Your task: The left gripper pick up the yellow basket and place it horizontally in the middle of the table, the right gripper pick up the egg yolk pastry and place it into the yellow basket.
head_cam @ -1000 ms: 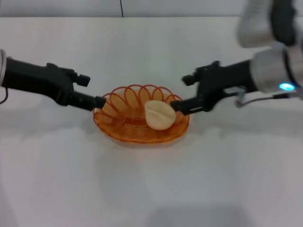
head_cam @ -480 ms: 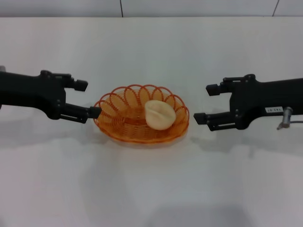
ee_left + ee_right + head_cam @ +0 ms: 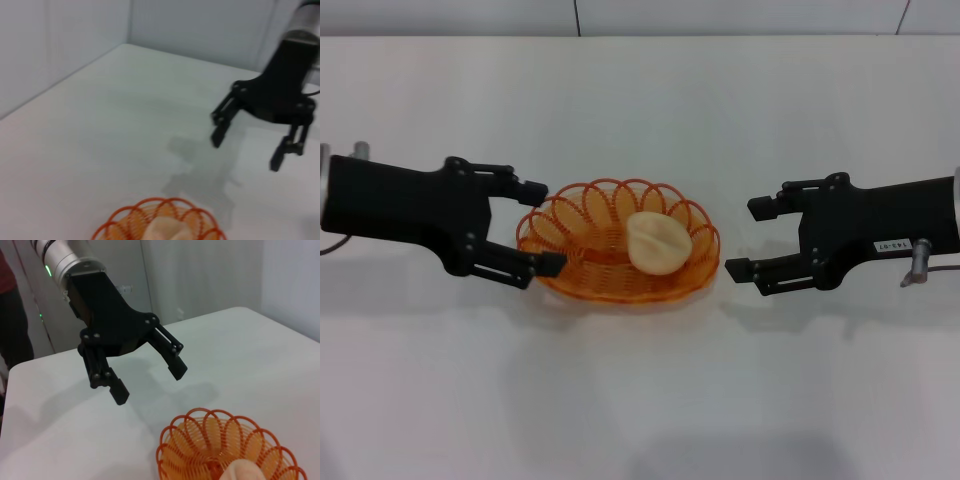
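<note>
Closing back in, the left claw (image 3: 535,227) straddles the oval orange-yellow wire basket's (image 3: 585,270) left rim, jaws wide; the right claw (image 3: 752,237) waits spread and empty beyond the right end, cream pastry (image 3: 657,242) inside.

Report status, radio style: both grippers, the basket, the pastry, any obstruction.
Left gripper open at oval orange-yellow wire basket's left rim. Right gripper open, clear of basket. Small round cream-yellow egg yolk pastry inside basket, mid white table. Nothing in the way.
</note>
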Robot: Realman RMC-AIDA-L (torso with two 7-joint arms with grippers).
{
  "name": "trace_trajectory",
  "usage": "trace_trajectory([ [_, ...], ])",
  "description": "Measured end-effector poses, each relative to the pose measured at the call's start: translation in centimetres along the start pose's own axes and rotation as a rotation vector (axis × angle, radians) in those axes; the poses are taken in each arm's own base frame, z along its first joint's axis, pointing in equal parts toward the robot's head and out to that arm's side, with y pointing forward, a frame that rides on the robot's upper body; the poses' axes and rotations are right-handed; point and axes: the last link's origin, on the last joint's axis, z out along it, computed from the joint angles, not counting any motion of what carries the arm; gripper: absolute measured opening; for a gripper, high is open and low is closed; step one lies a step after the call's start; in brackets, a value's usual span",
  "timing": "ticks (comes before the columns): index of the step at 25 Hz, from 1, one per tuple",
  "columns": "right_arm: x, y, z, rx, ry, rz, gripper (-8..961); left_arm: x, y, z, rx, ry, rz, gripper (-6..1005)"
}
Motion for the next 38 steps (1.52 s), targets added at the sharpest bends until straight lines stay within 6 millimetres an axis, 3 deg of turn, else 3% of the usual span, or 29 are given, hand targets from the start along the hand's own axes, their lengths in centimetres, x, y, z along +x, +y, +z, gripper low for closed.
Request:
trace_trajectory([
  [38, -0.12, 0.26, -0.02, -0.027, 0.009, -0.019, 775, 0.23, -0.08, -0.54, -0.002, -0.002, 0.013, 888],
])
